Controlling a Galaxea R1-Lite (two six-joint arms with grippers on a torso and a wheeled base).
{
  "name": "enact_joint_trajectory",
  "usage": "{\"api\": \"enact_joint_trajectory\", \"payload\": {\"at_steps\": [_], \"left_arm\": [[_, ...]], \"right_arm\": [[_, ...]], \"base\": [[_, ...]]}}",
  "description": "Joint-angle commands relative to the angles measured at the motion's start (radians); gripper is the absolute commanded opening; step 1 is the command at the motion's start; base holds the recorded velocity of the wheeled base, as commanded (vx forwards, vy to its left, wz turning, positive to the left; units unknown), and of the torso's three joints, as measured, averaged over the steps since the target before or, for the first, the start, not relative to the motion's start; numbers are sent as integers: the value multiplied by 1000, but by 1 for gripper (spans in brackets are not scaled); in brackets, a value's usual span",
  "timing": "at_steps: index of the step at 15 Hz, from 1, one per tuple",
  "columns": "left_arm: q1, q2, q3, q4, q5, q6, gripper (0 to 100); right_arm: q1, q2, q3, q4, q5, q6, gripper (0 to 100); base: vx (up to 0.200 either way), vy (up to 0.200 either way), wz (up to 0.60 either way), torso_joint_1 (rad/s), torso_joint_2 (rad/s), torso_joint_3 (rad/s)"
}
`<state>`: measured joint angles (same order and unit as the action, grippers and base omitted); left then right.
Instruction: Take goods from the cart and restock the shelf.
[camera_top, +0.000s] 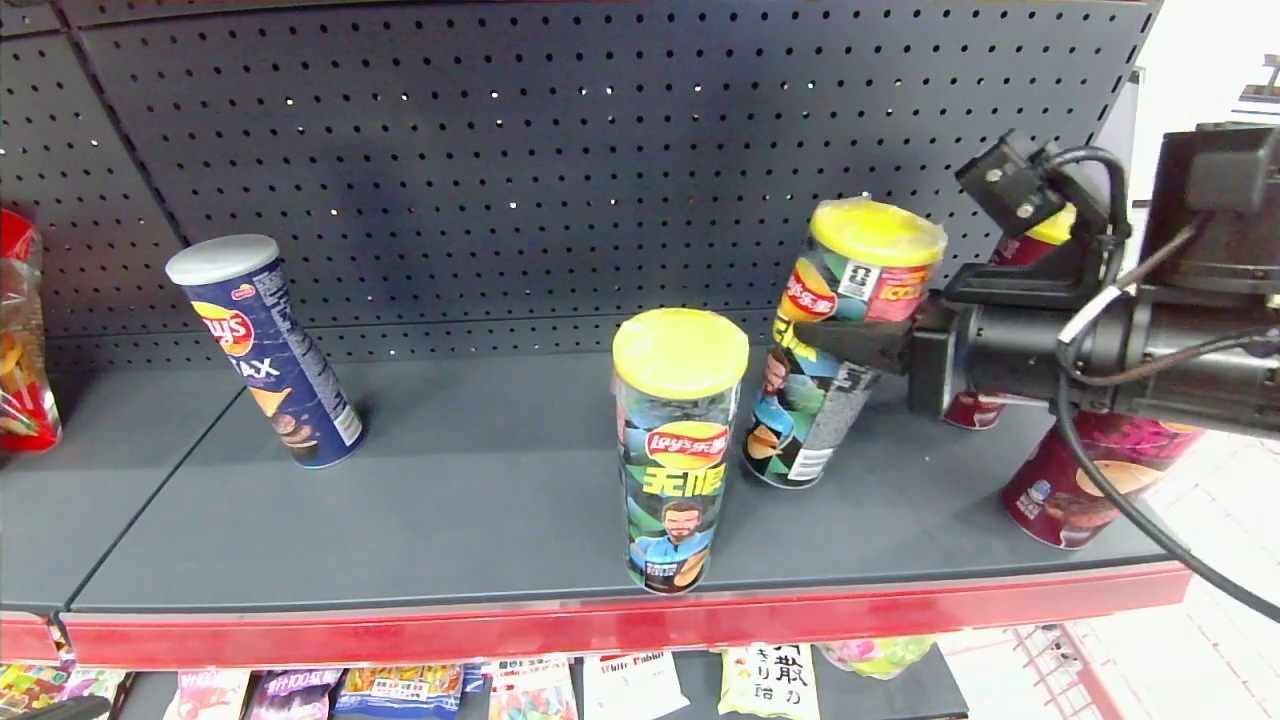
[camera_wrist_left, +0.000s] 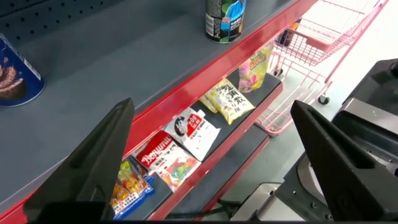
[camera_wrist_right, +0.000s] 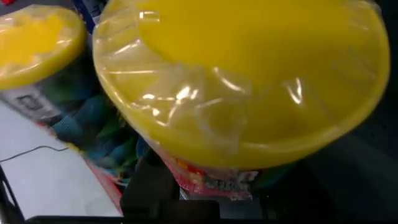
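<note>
Leaning with its top tipped toward the right, the held chip can (camera_top: 805, 420) with the film-wrapped yellow lid stands toward the rear right of the grey shelf (camera_top: 450, 500), its base down at the shelf board; the right gripper (camera_top: 848, 345) is clamped on its upper body just under the lid, coming in from the right; from the right wrist camera that lid looms close, with a dark finger (camera_wrist_right: 155, 186) against the can's side beneath it. Just in front and to the left, apart from it, a second yellow-lidded chip can (camera_top: 680, 450) stands upright near the shelf's red front edge (camera_top: 600, 625). Two maroon chip cans sit to the right, one near the front (camera_top: 1090, 490) and one farther back (camera_top: 980, 408), both partly hidden by the arm. Well to the left a blue chip can (camera_top: 270, 350) with a grey lid stands upright, clear of the perforated back panel (camera_top: 500, 150). The left gripper (camera_wrist_left: 212, 106) hangs in front of the shelf, its fingers spread wide with nothing between them; beyond it lie snack packets (camera_wrist_left: 186, 134) on the lower shelf, and a pink wire cart (camera_wrist_left: 311, 43).
</note>
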<state>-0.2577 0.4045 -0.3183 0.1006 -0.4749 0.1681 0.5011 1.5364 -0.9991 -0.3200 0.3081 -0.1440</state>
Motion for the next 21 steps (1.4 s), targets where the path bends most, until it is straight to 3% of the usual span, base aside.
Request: {"api": "enact_joint_trajectory", "payload": {"at_steps": [1,6,19,20,21], "left_arm": [[0,11,-8,1,4,-1,100],[0,19,-8,1,13,-9,100],[0,36,-2,1,19,-18,100],[0,36,-2,1,19,-22,100],[0,37,-2,1,19,-27,100]], "right_arm": [[2,120,-92,-4,2,0,0],[7,246,-236,4,31,-2,0],[39,372,-332,4,39,-3,0],[39,372,-332,2,39,-3,100],[39,370,-331,4,39,-3,100]], "base": [[0,0,0,0,0,0],[0,0,0,0,0,0],[0,0,0,0,0,0],[0,0,0,0,0,0],[0,0,0,0,0,0]]}}
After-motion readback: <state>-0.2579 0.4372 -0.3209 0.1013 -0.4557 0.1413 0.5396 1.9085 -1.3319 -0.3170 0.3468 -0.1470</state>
